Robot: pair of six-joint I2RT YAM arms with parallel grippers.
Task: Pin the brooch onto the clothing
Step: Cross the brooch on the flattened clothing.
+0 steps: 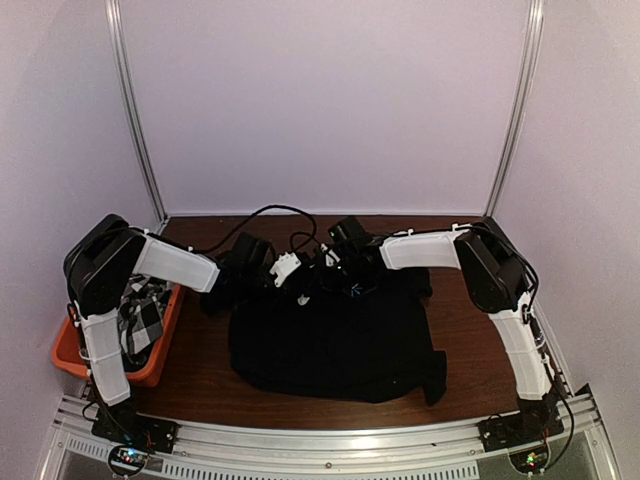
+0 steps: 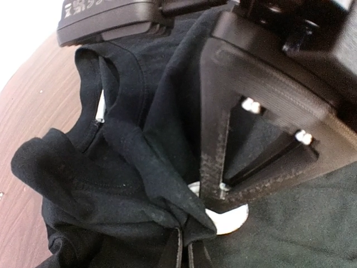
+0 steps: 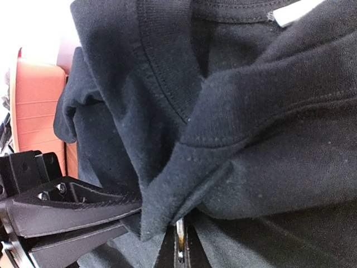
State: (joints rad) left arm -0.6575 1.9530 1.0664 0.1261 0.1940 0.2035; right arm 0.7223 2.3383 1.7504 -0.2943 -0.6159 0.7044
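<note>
The clothing, a black T-shirt point(image 1: 330, 340), lies flat on the wooden table with its collar at the far side. Both grippers meet at that collar. My left gripper point(image 2: 185, 254) is shut on a raised fold of the shirt point(image 2: 128, 167) beside the neckline. My right gripper point(image 3: 179, 248) is shut on the brooch, which shows there as a thin metallic sliver point(image 3: 179, 240) between the jaws, under a fold of shirt point(image 3: 251, 139). In the left wrist view the brooch point(image 2: 234, 220) is a white disc, half hidden by the right gripper's finger point(image 2: 215, 139) and by the fold.
An orange bin point(image 1: 160, 350) holding a black-and-white checked cloth point(image 1: 145, 310) stands at the table's left edge, under the left arm. Black cables point(image 1: 265, 215) loop behind the grippers. The shirt's white neck label point(image 2: 100, 111) shows inside the collar.
</note>
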